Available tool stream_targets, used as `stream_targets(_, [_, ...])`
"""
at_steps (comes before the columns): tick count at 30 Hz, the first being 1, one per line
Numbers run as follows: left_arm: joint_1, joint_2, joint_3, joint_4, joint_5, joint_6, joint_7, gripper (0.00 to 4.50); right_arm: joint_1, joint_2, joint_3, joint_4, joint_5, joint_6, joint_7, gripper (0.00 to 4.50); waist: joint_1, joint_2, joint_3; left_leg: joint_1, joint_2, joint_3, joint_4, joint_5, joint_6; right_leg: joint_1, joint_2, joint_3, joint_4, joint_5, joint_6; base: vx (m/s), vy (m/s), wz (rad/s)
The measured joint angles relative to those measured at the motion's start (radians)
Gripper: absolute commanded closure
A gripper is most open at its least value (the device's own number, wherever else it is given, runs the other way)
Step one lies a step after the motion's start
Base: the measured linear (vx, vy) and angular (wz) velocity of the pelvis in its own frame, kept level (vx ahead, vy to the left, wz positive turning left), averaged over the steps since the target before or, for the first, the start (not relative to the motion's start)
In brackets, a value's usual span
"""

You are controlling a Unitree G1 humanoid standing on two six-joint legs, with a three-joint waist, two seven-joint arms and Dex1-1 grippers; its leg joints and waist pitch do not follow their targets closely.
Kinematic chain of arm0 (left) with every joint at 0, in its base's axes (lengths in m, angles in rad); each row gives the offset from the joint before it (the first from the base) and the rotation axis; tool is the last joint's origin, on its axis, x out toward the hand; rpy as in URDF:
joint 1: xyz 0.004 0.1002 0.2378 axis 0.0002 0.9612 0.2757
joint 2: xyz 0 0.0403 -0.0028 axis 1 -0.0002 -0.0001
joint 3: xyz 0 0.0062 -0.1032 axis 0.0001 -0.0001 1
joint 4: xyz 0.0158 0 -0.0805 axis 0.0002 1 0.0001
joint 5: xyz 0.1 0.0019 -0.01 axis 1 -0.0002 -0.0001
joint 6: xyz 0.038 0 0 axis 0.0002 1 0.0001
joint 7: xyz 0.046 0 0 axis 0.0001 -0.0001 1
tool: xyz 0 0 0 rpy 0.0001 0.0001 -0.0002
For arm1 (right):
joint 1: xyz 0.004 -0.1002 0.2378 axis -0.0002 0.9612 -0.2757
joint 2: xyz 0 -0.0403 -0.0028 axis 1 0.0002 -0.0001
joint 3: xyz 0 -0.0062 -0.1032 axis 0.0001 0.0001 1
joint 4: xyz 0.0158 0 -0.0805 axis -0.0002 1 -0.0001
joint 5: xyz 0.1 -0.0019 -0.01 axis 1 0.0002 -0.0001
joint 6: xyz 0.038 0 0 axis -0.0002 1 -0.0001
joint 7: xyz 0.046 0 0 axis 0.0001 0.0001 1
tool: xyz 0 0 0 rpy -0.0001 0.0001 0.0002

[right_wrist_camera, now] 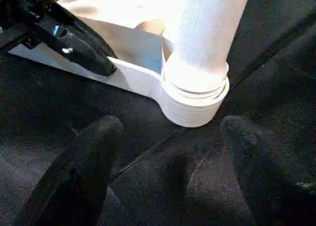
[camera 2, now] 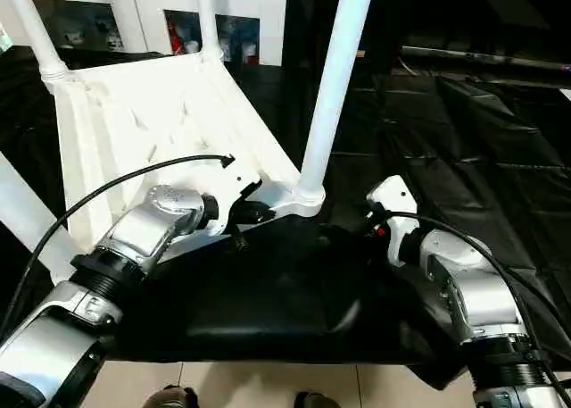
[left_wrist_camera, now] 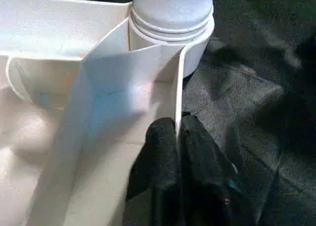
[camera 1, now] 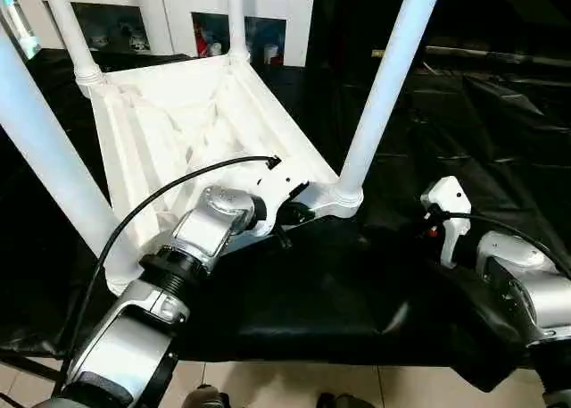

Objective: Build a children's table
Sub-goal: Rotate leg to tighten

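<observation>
The children's table lies upside down on black cloth, its white ribbed tabletop (camera 1: 178,122) facing up. Legs stand in its corner sockets: a near right leg (camera 1: 388,78), a near left leg (camera 1: 45,158) and two far legs (camera 1: 71,29) (camera 1: 235,15). My left gripper (left_wrist_camera: 177,137) is shut on the thin rim wall (left_wrist_camera: 178,82) of the tabletop, just short of the near right corner socket (camera 1: 346,196). My right gripper (right_wrist_camera: 168,132) is open above the cloth, its two black fingers spread in front of that socket (right_wrist_camera: 195,105) without touching it.
Black cloth (camera 1: 339,292) covers the work surface and ends at a front edge above the tiled floor (camera 1: 294,386). A white glass-door cabinet (camera 1: 178,15) stands behind the table. A black cable (camera 1: 178,180) loops over my left forearm.
</observation>
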Motion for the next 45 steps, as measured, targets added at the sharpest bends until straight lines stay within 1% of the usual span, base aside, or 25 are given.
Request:
stream_targets(4, [0.007, 0.022, -0.019, -0.023, 0.01, -0.003, -0.034, 4.48, -0.001, 0.0, 0.003, 0.0, 0.0, -0.003, 0.012, 0.93, 0.001, 0.0, 0.0, 0.0, 0.0, 0.0, 0.0, 0.0, 0.0, 0.0, 0.0, 0.0, 0.0, 0.0, 0.0, 0.0, 0.0, 0.0])
stream_targets(6, [0.017, 0.038, -0.031, -0.037, 0.012, -0.011, -0.065, 4.5, -0.005, 0.001, 0.003, 0.0, 0.002, -0.003, 0.023, 0.64, 0.001, 0.002, -0.003, 0.0, 0.0, 0.0, 0.0, 0.0, 0.0, 0.0, 0.0, 0.0, 0.0, 0.0, 0.0, 0.0, 0.0, 0.0])
stream_targets(8, [0.036, 0.068, -0.04, -0.061, 0.012, -0.025, -0.111, 4.5, -0.006, 0.001, 0.003, 0.0, 0.008, -0.001, 0.04, 0.5, 0.002, 0.004, -0.006, 0.0, 0.0, 0.0, 0.0, 0.0, 0.0, 0.001, 0.0, 0.0, 0.0, 0.0, 0.0, 0.0, 0.0, 0.0])
stream_targets(9, [0.044, 0.078, -0.041, -0.067, 0.011, -0.032, -0.129, 4.5, -0.006, 0.0, 0.003, 0.0, 0.012, 0.0, 0.046, 0.5, 0.002, 0.004, -0.007, 0.001, 0.0, 0.0, 0.0, 0.0, 0.0, 0.001, 0.0, 0.0, 0.001, 0.0, 0.0, 0.0, 0.0, 0.0])
stream_targets(11, [0.065, 0.106, -0.041, -0.091, 0.003, -0.052, -0.176, 4.5, -0.007, -0.002, 0.008, 0.0, 0.025, 0.001, 0.069, 0.24, 0.003, 0.003, -0.008, 0.001, 0.0, 0.0, 0.002, 0.0, 0.0, 0.001, 0.0, 0.0, 0.002, 0.0, 0.0, 0.0, 0.0, 0.0])
stream_targets(12, [0.078, 0.124, -0.041, -0.105, -0.007, -0.058, -0.202, 4.5, -0.006, -0.005, 0.013, 0.0, 0.025, 0.001, 0.078, 0.24, 0.003, 0.003, -0.008, 0.001, 0.0, 0.0, 0.003, 0.0, 0.0, 0.001, 0.0, 0.0, 0.003, 0.0, 0.0, 0.0, 0.0, 0.0])
stream_targets(14, [0.098, 0.151, -0.04, -0.129, -0.023, -0.073, -0.252, 4.5, -0.006, -0.012, 0.023, 0.0, 0.024, 0.002, 0.09, 0.04, 0.005, 0.003, -0.008, 0.001, 0.0, 0.0, 0.005, 0.0, 0.0, 0.001, -0.001, 0.0, 0.005, 0.0, 0.0, 0.0, 0.0, 0.0])
stream_targets(16, [0.124, 0.176, -0.039, -0.156, -0.045, -0.092, -0.303, 4.5, -0.004, -0.016, 0.043, -0.001, 0.023, 0.002, 0.114, 0.01, 0.006, 0.003, -0.008, 0.001, 0.0, -0.001, 0.006, 0.0, 0.0, 0.001, -0.001, 0.0, 0.006, 0.0, 0.0, 0.0, 0.0, 0.0])
stream_targets(18, [0.138, 0.188, -0.039, -0.17, -0.051, -0.108, -0.337, 4.5, -0.004, -0.019, 0.065, -0.001, 0.021, 0.001, 0.133, 0.01, 0.013, 0.003, -0.008, 0.001, 0.0, -0.001, 0.008, 0.0, 0.0, 0.001, -0.002, 0.0, 0.007, 0.0, 0.0, 0.0, 0.0, 0.0])
stream_targets(21, [0.152, 0.196, -0.04, -0.186, -0.052, -0.118, -0.361, 4.5, -0.007, -0.016, 0.096, 0.0, -0.002, -0.012, 0.148, 0.01, 0.02, 0.003, -0.008, 0.001, 0.0, -0.001, 0.009, 0.0, 0.0, 0.001, -0.002, 0.001, 0.009, 0.0, 0.0, 0.0, 0.0, 0.0])
stream_targets(23, [0.157, 0.201, -0.039, -0.19, -0.052, -0.123, -0.365, 4.5, -0.013, -0.006, 0.104, 0.006, -0.015, -0.027, 0.15, 0.01, 0.021, 0.004, -0.009, 0.001, 0.0, -0.001, 0.01, 0.0, 0.0, 0.001, -0.002, 0.001, 0.009, 0.0, 0.0, 0.0, 0.0, 0.0])
stream_targets(26, [0.163, 0.208, -0.037, -0.197, -0.054, -0.127, -0.367, 4.5, -0.045, 0.021, 0.12, 0.048, -0.024, -0.065, 0.149, 0.01, 0.02, 0.004, -0.009, 0.001, 0.0, -0.001, 0.01, 0.0, 0.0, 0.001, -0.002, 0.001, 0.01, 0.0, 0.0, 0.0, 0.0, 0.0])
stream_targets(28, [0.163, 0.208, -0.037, -0.199, -0.054, -0.13, -0.368, 4.5, -0.057, 0.029, 0.125, 0.061, -0.033, -0.078, 0.148, 0.36, 0.02, 0.004, -0.009, 0.001, 0.0, -0.001, 0.009, 0.0, 0.0, 0.0, -0.002, 0.001, 0.01, 0.0, 0.0, 0.0, 0.0, 0.0])
stream_targets(30, [0.172, 0.213, -0.034, -0.209, -0.054, -0.134, -0.372, 4.5, -0.078, 0.041, 0.132, 0.083, -0.038, -0.087, 0.151, 0.39, 0.02, 0.003, -0.009, 0.001, 0.0, -0.001, 0.009, 0.0, 0.0, 0.0, -0.002, 0.001, 0.01, -0.001, 0.001, 0.0, 0.0, 0.0])
stream_targets(32, [0.174, 0.214, -0.031, -0.21, -0.054, -0.136, -0.375, 4.5, -0.095, 0.05, 0.137, 0.088, -0.038, -0.091, 0.155, 0.66, 0.02, 0.003, -0.009, 0.001, 0.0, -0.001, 0.009, 0.0, 0.0, 0.0, -0.002, 0.001, 0.01, -0.001, 0.001, 0.0, 0.0, 0.0])
stream_targets(33, [0.174, 0.214, -0.031, -0.21, -0.054, -0.138, -0.376, 4.5, -0.1, 0.052, 0.137, 0.089, -0.038, -0.091, 0.159, 0.66, 0.02, 0.003, -0.009, 0.001, 0.0, -0.001, 0.009, 0.0, 0.0, 0.0, -0.002, 0.001, 0.01, -0.001, 0.001, 0.0, 0.0, 0.0])
stream_targets(34, [0.175, 0.214, -0.031, -0.21, -0.054, -0.141, -0.376, 4.5, -0.101, 0.052, 0.137, 0.089, -0.038, -0.091, 0.163, 0.82, 0.02, 0.003, -0.009, 0.001, 0.0, -0.001, 0.009, 0.0, 0.0, 0.0, -0.002, 0.001, 0.01, -0.001, 0.001, 0.0, 0.0, 0.0])
stream_targets(36, [0.176, 0.216, -0.031, -0.21, -0.053, -0.145, -0.376, 4.5, -0.102, 0.054, 0.139, 0.094, -0.038, -0.097, 0.171, 0.87, 0.02, 0.003, -0.009, 0.001, 0.0, -0.001, 0.009, 0.0, 0.0, 0.0, -0.002, 0.001, 0.01, -0.001, 0.001, 0.0, 0.0, 0.0])
stream_targets(37, [0.177, 0.217, -0.03, -0.21, -0.053, -0.145, -0.376, 4.5, -0.104, 0.056, 0.139, 0.102, -0.038, -0.103, 0.175, 1.0, 0.02, 0.003, -0.009, 0.001, 0.0, -0.001, 0.009, 0.0, 0.0, 0.0, -0.002, 0.001, 0.01, -0.001, 0.001, 0.0, 0.0, 0.0])
stream_targets(38, [0.177, 0.216, -0.03, -0.21, -0.053, -0.145, -0.376, 4.5, -0.105, 0.059, 0.14, 0.11, -0.038, -0.108, 0.178, 1.23, 0.019, 0.003, -0.009, 0.001, 0.0, -0.001, 0.009, 0.0, 0.0, 0.0, -0.002, 0.001, 0.01, -0.001, 0.001, 0.0, 0.0, 0.0])
stream_targets(41, [0.179, 0.218, -0.027, -0.21, -0.053, -0.145, -0.376, 4.5, -0.125, 0.063, 0.145, 0.141, -0.038, -0.112, 0.197, 1.33, 0.018, 0.003, -0.009, 0.001, 0.0, -0.001, 0.009, 0.0, 0.0, 0.0, -0.002, 0.001, 0.01, -0.001, 0.001, 0.0, 0.0, 0.0])
stream_targets(44, [0.179, 0.217, -0.027, -0.21, -0.053, -0.145, -0.377, 4.5, -0.131, 0.068, 0.147, 0.152, -0.038, -0.12, 0.207, 1.71, 0.018, 0.003, -0.009, 0.001, 0.0, -0.001, 0.009, 0.0, 0.0, 0.0, -0.002, 0.001, 0.01, -0.001, 0.001, 0.0, 0.0, 0.0])
stream_targets(45, [0.179, 0.217, -0.027, -0.21, -0.053, -0.145, -0.377, 4.5, -0.132, 0.07, 0.148, 0.16, -0.038, -0.125, 0.213, 1.71, 0.018, 0.003, -0.009, 0.001, 0.0, -0.001, 0.009, 0.0, 0.0, 0.0, -0.002, 0.001, 0.01, -0.001, 0.001, 0.0, 0.0, 0.0])
